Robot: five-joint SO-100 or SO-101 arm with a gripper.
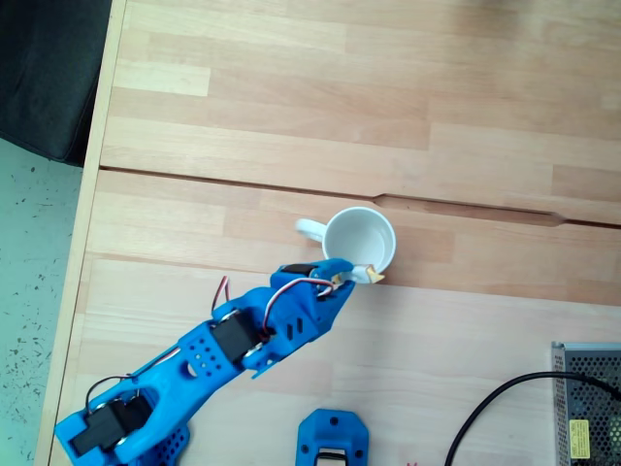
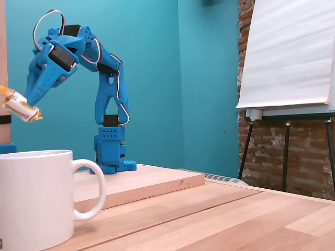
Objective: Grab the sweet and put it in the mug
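Sweet [image 2: 20, 107] in jaws (pinched), above mug [image 2: 34, 198] rim

A light wooden tabletop [image 1: 291, 97] spans a fixed view, speckled pale floor [image 1: 34, 243] at left. In a fixed view, teal walls [image 2: 172, 78] meet red brick [image 2: 309, 151] behind a white flipchart easel [image 2: 288, 52] at right.

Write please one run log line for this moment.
phase: carry | tool: shut on sweet | sweet: in the air above mug rim | mug: upright on table | release: not yet
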